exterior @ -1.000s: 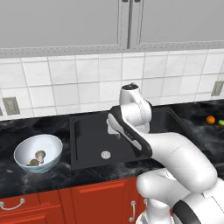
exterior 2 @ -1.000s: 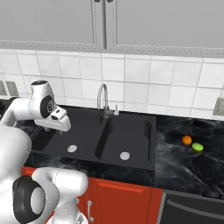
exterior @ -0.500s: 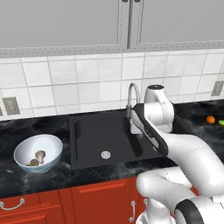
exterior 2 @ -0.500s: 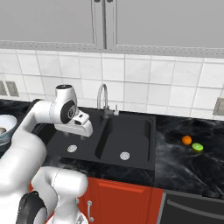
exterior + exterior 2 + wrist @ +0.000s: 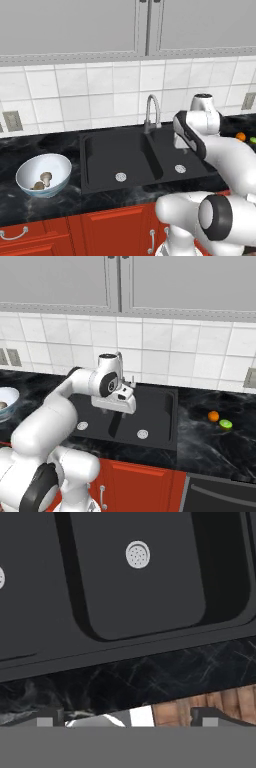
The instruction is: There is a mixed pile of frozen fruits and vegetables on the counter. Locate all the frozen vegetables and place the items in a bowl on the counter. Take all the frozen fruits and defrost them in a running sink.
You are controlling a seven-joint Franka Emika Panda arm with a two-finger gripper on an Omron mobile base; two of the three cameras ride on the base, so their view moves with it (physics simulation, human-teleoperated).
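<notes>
Above the black double-basin sink point(image 5: 150, 416), the gripper point(image 5: 114, 409) hangs wide open, holding nothing. Both mushroom pieces point(image 5: 42, 180) lie in the white bowl point(image 5: 30, 169). The orange ball point(image 5: 213, 416) and lime ball point(image 5: 226, 424) rest together on the black counter point(image 5: 210, 448).

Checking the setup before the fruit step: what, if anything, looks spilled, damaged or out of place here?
Nothing stands out. Both mushrooms lie in the bowl; the orange ball and green ball sit on the counter, and the sink looks dry and undamaged.
</notes>
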